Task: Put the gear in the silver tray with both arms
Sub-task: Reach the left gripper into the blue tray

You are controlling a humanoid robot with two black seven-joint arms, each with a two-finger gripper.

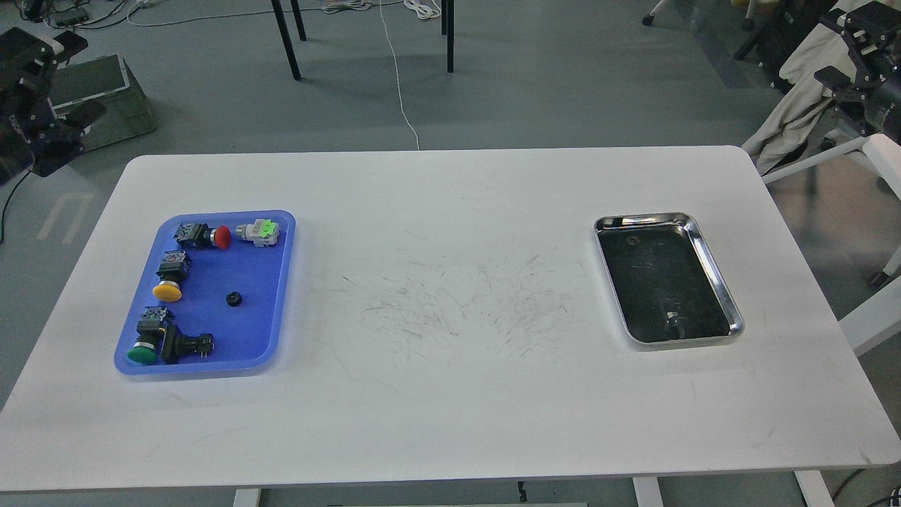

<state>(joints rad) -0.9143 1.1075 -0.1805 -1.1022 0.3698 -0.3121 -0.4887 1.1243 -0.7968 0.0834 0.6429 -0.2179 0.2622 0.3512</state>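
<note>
silver tray (719, 282) | table's right side | gear (234, 299) | in blue tray (281, 282)

The black jointed left arm (32, 105) is showing only at the upper left edge of the head view, sitting raised and drawn back to the side. Its small black two-finger left gripper (67, 49) is appearing dark and small, so its fingers are not telling apart. The black jointed right arm (869, 77) is sitting at the upper right edge, likewise raised and drawn outward; its right gripper (848, 42) is reading as dark angular parts, and its opening is staying unclear.
</note>
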